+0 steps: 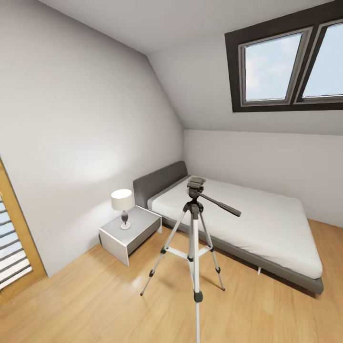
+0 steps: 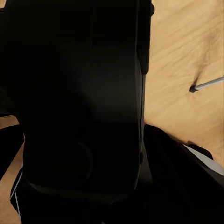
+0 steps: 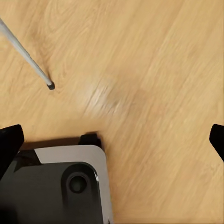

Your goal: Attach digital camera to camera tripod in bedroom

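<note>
Before the grey bed (image 1: 247, 224) | camera tripod (image 1: 193, 238) upright | nightstand (image 1: 129, 233) left | right tool (image 3: 112, 140) released, left unclear.

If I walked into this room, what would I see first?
Right in the middle stands the camera tripod, tall on silver legs on the wood floor, with a dark pan head and handle on top but no camera on it. Behind it a grey bed sits against the wall under a dark-framed skylight. A small white lamp sits on the nightstand beside it.

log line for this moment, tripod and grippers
camera tripod: upright on wood floor beside bed | right gripper: open, empty | left gripper: state unclear
</note>
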Controlling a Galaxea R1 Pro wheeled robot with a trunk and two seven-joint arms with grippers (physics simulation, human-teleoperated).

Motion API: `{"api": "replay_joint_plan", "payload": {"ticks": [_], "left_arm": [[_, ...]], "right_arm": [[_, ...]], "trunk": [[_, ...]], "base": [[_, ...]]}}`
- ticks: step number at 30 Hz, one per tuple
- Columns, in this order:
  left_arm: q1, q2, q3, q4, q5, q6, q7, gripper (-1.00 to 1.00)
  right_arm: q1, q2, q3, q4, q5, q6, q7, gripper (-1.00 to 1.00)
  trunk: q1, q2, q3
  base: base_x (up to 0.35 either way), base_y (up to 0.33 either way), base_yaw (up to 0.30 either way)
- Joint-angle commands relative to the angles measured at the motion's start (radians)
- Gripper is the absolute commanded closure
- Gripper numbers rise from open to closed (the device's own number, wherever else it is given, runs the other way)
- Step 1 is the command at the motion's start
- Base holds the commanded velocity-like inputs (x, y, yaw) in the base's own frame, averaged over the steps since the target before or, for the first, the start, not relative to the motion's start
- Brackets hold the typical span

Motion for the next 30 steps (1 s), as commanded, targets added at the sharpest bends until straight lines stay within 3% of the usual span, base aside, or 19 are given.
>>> {"api": "replay_joint_plan", "payload": {"ticks": [1, 13, 22, 30], "left_arm": [[0.0, 0.0, -0.008, 0.0, 0.008, 0.001, -0.005, 1.0], [0.0, 0.0, -0.008, 0.0, 0.008, 0.001, -0.005, 1.0], [0.0, 0.0, -0.008, 0.0, 0.005, 0.002, -0.005, 1.0], [0.0, 0.0, -0.008, 0.0, 0.001, 0.002, -0.005, 1.0]], "right_arm": [[-0.001, 0.0, 0.008, 0.003, -0.011, -0.005, 0.004, -1.0], [-0.001, 0.0, 0.008, 0.003, -0.011, -0.008, 0.003, -1.0], [-0.001, 0.002, 0.008, 0.003, -0.011, -0.007, 0.004, -1.0], [-0.001, 0.003, 0.008, 0.003, -0.011, -0.005, 0.004, -1.0]], "trunk": [[0.0, -0.001, 0.0], [0.0, -0.001, 0.0], [0.0, -0.001, 0.0], [0.0, -0.001, 0.0]], "base": [[0.0, 0.314, 0.0], [0.01, 0.32, 0.0], [0.139, 0.316, -0.009], [0.165, 0.194, -0.201]]}}
